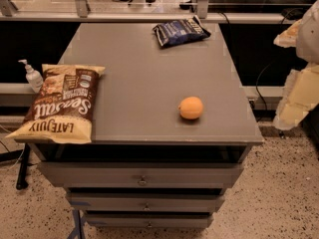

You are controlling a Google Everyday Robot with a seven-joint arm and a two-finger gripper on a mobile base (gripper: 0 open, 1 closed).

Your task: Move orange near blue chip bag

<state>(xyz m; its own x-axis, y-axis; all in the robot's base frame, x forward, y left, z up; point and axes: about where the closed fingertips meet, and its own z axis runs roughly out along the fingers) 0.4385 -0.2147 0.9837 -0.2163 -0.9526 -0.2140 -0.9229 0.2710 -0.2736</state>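
The orange [191, 108] is a small round fruit resting on the grey cabinet top [144, 78], near its front right corner. The blue chip bag [180, 32] is a crinkled navy bag with white lettering, lying at the back of the top, right of centre. My gripper [298, 91] shows as pale cream parts at the right edge of the camera view, off the cabinet's right side and well clear of the orange. It holds nothing that I can see.
A large brown-and-yellow "Late July" chip bag [61, 103] lies on the front left corner, overhanging the edge. A white pump bottle [32, 75] stands on a ledge to the left. The cabinet has drawers [142, 180] below. A rail and window run behind.
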